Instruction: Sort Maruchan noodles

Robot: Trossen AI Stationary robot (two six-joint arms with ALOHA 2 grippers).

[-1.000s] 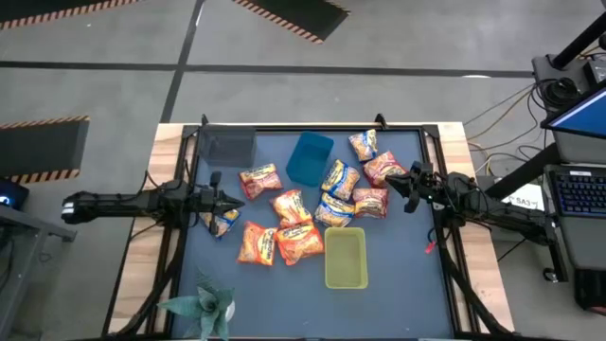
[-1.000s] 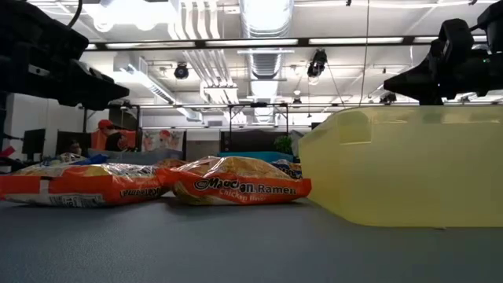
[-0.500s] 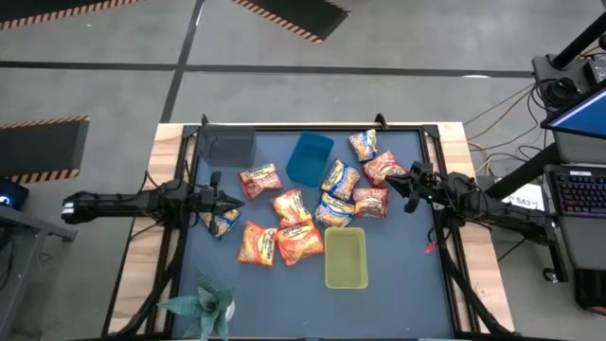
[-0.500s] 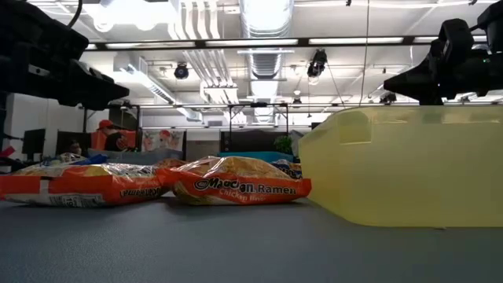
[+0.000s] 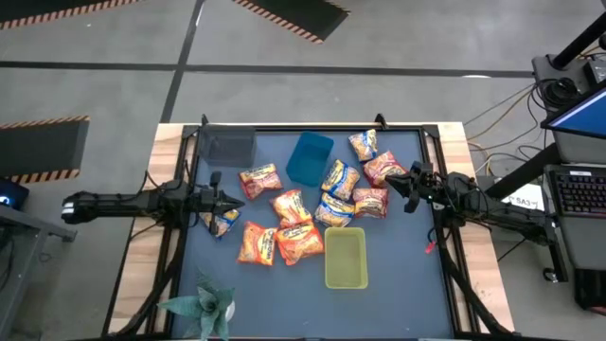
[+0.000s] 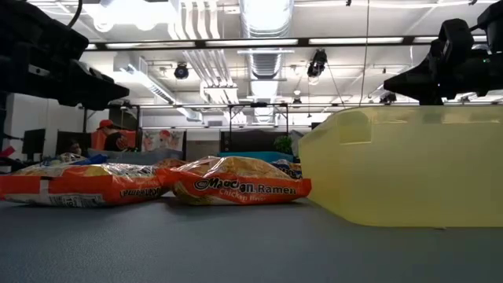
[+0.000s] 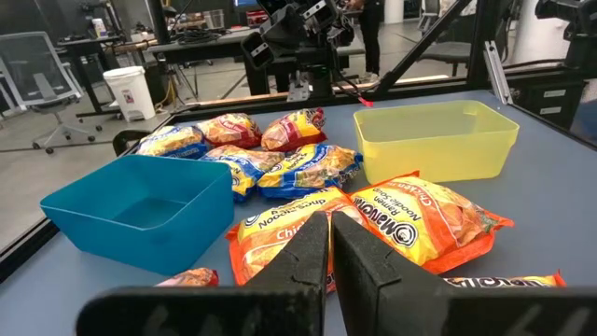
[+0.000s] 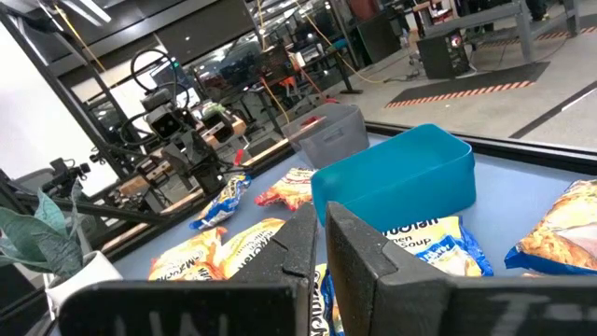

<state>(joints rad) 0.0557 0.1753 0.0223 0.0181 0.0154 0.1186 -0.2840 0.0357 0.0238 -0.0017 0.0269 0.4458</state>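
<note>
Hovering clenched and empty, the left gripper [image 5: 237,200] and right gripper [image 5: 392,183] flank the crinkly plastic Maruchan noodles [image 5: 301,210].
Packets lie scattered mid-table on the dark grey mat [image 5: 398,265], between the blue plastic bin [image 5: 310,158] and yellow-green plastic bin [image 5: 346,258]; the low view hides most packets behind it.

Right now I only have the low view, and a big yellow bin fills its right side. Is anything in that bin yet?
Observer: No. From above, the yellow bin is empty; all the noodle packets lie on the table.
Operator: Any other bin back there?
Observer: Yes, a blue bin on the far side of the packets, also empty in the left wrist view.
Operator: And the grippers?
Observer: From above, the left gripper is shut at the left edge of the packets and the right gripper is shut at the right edge. Neither holds a packet.
</note>
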